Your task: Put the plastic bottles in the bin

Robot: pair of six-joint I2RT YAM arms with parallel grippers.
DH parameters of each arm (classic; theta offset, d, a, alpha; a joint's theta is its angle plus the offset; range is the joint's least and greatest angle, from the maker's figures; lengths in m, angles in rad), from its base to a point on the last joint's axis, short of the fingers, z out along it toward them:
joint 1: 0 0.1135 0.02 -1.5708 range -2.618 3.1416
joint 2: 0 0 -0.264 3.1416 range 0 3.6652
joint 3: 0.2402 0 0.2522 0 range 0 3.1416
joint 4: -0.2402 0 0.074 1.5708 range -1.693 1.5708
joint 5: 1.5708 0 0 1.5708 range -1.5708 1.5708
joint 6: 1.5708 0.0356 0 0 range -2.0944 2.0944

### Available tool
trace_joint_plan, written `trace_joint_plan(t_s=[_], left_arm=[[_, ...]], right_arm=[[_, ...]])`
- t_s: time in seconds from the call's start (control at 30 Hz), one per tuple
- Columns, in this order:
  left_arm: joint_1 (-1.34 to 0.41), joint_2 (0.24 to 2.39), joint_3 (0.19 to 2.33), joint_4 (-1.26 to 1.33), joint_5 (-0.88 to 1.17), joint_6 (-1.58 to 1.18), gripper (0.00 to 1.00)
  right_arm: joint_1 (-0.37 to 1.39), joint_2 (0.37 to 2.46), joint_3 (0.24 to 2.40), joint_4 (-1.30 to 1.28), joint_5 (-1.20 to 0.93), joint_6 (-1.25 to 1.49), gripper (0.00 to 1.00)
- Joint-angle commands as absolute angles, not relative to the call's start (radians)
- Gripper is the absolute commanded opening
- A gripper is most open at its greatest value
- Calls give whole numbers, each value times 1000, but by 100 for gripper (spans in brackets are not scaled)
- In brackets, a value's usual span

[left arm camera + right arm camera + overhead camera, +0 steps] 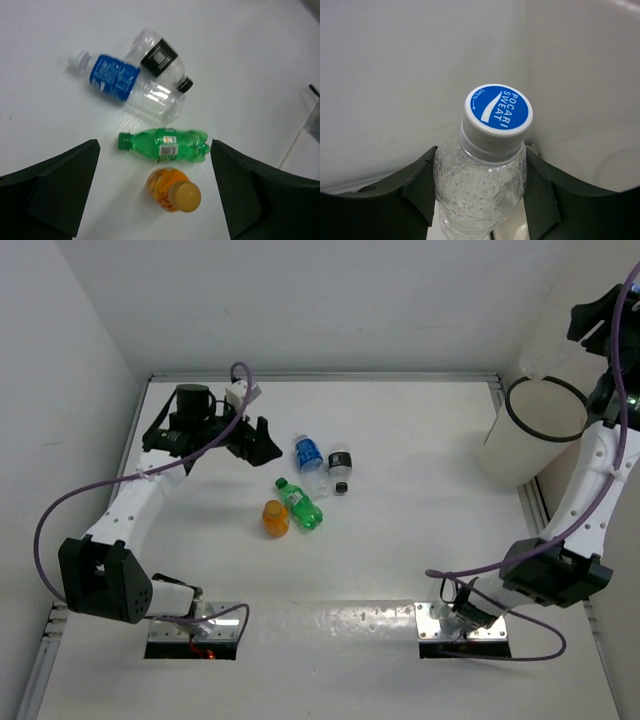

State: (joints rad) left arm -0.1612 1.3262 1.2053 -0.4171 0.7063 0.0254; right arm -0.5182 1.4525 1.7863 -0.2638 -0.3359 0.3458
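Note:
Four plastic bottles lie grouped mid-table: a clear one with a blue label, a clear one with a dark label, a green one and an orange one. My left gripper is open and empty, just left of the group. In the left wrist view the orange bottle stands between its open fingers, with the green bottle lying beyond it. My right gripper is shut on a clear bottle with a blue cap. It is raised near the white bin at the far right.
White walls close in the table at the left, back and right. The bin stands at the table's far right edge. The right arm rises along the right edge. Purple cables loop from both arms.

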Motion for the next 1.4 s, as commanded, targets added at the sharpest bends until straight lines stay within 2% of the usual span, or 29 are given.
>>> trace_joint_plan(t_s=[0.0,0.2,0.33,0.37,0.4,0.43,0.47,0.5,0.53,0.7,0.8,1.03,1.37], left_arm=[[-131,1313,1158,-445,661,141,100],[-61,1322,1138,-546,699,302,100],[-35,1322,1127,-566,710,341,100],[-35,1322,1127,-566,710,327,100],[-35,1345,1146,-566,719,305,100],[-35,1356,1146,-543,719,270,100],[-47,1367,1161,-479,695,144,100],[-92,1388,1178,-445,595,74,100],[-122,1400,1190,-419,530,11,100],[-342,1640,1407,-455,44,-327,100],[-366,1761,1512,-511,-52,-490,100],[-388,2040,1663,-557,-144,-661,100],[-397,2227,1759,-566,-134,-681,100]], right_arm=[[-525,1499,1838,-265,-201,212,0],[-517,1529,1726,-270,-68,109,0],[-486,1503,1571,-184,29,51,0],[-468,1500,1556,-176,49,35,5],[-463,1502,1545,-157,82,6,14],[-453,1502,1533,-153,107,-27,28],[-437,1509,1529,-161,116,-35,47],[-437,1511,1532,-172,123,-32,84],[-436,1523,1540,-179,130,-23,98],[-440,1507,1568,-259,112,47,100],[-440,1474,1568,-291,74,67,100],[-417,1364,1534,-377,-37,95,100],[-359,1278,1480,-456,-149,103,100]])
